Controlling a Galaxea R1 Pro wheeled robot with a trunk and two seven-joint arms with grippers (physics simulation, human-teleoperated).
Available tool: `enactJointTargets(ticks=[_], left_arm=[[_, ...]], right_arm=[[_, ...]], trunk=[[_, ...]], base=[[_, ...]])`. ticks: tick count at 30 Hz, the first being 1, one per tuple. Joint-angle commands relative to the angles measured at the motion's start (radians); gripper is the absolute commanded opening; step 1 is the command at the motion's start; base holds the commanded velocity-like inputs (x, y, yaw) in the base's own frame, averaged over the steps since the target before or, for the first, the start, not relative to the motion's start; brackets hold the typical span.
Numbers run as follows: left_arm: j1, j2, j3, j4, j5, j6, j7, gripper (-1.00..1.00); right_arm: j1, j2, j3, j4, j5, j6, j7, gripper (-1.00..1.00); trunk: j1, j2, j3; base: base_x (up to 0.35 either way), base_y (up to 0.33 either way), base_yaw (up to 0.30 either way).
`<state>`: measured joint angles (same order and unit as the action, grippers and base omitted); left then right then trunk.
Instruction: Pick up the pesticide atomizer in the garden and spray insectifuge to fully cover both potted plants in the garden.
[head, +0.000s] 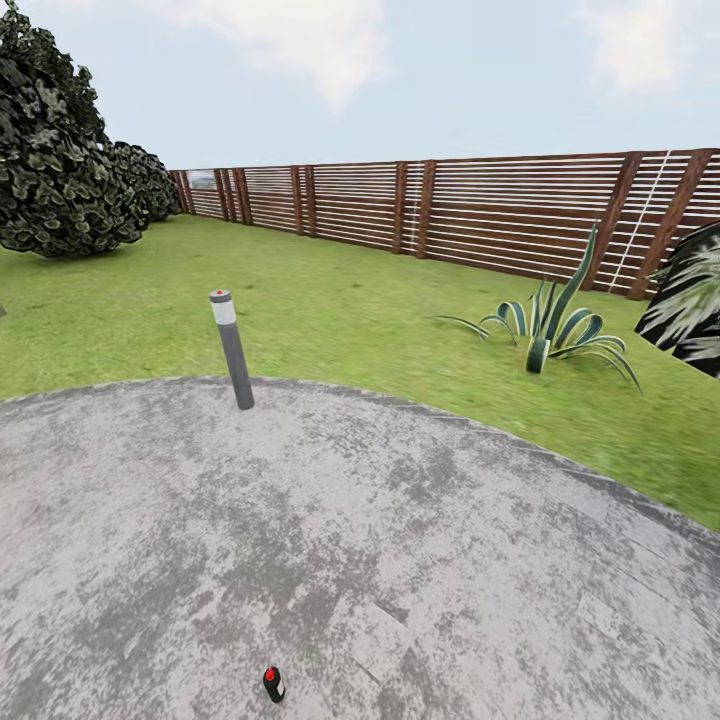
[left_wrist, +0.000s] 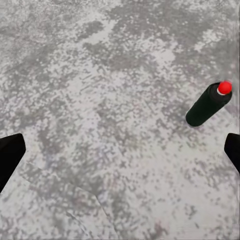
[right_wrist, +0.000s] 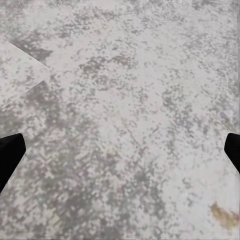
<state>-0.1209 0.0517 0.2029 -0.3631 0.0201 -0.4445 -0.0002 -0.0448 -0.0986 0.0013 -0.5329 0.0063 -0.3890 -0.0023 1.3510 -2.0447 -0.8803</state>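
Standing on the round paved patch (head: 400, 560), the pesticide atomizer (head: 273, 684) awaits pickup; both claws, left claw (left_wrist: 120, 152) and right claw (right_wrist: 120, 152), hang released above paving.

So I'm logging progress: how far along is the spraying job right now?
Barely begun. Nothing looks done: the pesticide atomizer lies on the paved patch, ungrasped. In hand: the left pincer hangs open above the paving, with the atomizer off to one side of it; the right pincer is open too. Left: grasping it, finding both potted plants, spraying them.
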Motion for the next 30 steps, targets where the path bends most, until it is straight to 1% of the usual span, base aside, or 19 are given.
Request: enactJointTargets(ticks=[1, 2, 3, 4, 5, 7, 9, 10, 12, 14, 17, 28, 30], left_arm=[[-0.024, 0.0, -0.004, 0.0, -0.005, -0.002, -0.002, 1.0], [-0.054, 0.001, -0.01, 0.002, -0.018, 0.0, -0.003, 1.0], [-0.07, 0.002, -0.014, 0.004, -0.026, 0.001, -0.004, 1.0], [-0.105, 0.002, -0.019, 0.006, -0.044, 0.005, -0.004, 1.0], [-0.173, -0.003, -0.025, 0.009, -0.089, 0.029, 0.0, 1.0], [-0.223, -0.009, -0.027, 0.009, -0.123, 0.069, 0.004, 1.0], [-0.252, -0.011, -0.027, 0.009, -0.135, 0.104, 0.007, 1.0], [-0.279, -0.012, -0.027, 0.009, -0.141, 0.132, 0.008, 1.0], [-0.299, -0.013, -0.027, 0.01, -0.144, 0.149, 0.008, 1.0], [-0.314, -0.012, -0.028, 0.011, -0.147, 0.159, 0.007, 1.0], [-0.315, -0.011, -0.029, 0.013, -0.148, 0.16, 0.006, 1.0], [-0.31, -0.013, -0.026, 0.026, -0.149, 0.153, -0.002, 1.0], [-0.31, -0.013, -0.026, 0.031, -0.149, 0.153, -0.003, 1.0]], right_arm=[[-0.008, 0.0, 0.0, -0.017, 0.001, -0.002, 0.0, 1.0], [-0.02, -0.001, 0.0, -0.038, 0.001, -0.002, 0.001, 1.0], [-0.028, -0.001, 0.0, -0.049, 0.001, -0.001, 0.002, 1.0], [-0.048, -0.001, 0.0, -0.068, 0.002, 0.0, 0.003, 1.0], [-0.111, -0.001, 0.0, -0.09, 0.001, 0.002, 0.002, 1.0], [-0.178, -0.001, 0.0, -0.098, 0.001, 0.003, 0.0, 1.0], [-0.241, -0.002, 0.0, -0.101, 0.001, 0.005, -0.001, 1.0], [-0.268, -0.002, 0.0, -0.101, 0.002, 0.008, -0.001, 1.0], [-0.299, -0.003, 0.0, -0.103, 0.002, 0.016, 0.001, 1.0], [-0.323, -0.006, -0.001, -0.104, 0.002, 0.025, 0.006, 1.0], [-0.33, -0.006, 0.001, -0.104, 0.004, 0.029, 0.008, 1.0], [-0.334, -0.007, 0.003, -0.099, 0.005, 0.052, 0.01, 1.0], [-0.334, -0.007, 0.003, -0.099, 0.004, 0.052, 0.01, 1.0]], trunk=[[0.0, 0.0, -0.001], [0.0, 0.0, -0.001], [0.0, 0.0, -0.001], [0.0, 0.0, -0.001], [0.0, 0.0, -0.001], [0.0, 0.0, -0.001], [0.0, 0.0, -0.001], [0.0, 0.0, -0.001], [0.0, 0.0, -0.001], [0.0, 0.0, -0.001], [0.0, 0.0, -0.001], [0.0, 0.0, -0.001], [0.008, -0.014, -0.007]], base=[[0.0, 0.0, 0.0], [0.0, 0.0, 0.0], [0.0, 0.0, 0.0], [0.0, 0.0, 0.0], [0.0, 0.0, 0.0], [0.0, 0.0, 0.0], [0.0, 0.0, 0.0], [0.0, 0.0, 0.0], [0.0, 0.0, 0.0], [0.0, 0.0, 0.0], [0.0, 0.0, 0.0], [0.0, 0.0, 0.0], [0.0, 0.0, 0.0]])
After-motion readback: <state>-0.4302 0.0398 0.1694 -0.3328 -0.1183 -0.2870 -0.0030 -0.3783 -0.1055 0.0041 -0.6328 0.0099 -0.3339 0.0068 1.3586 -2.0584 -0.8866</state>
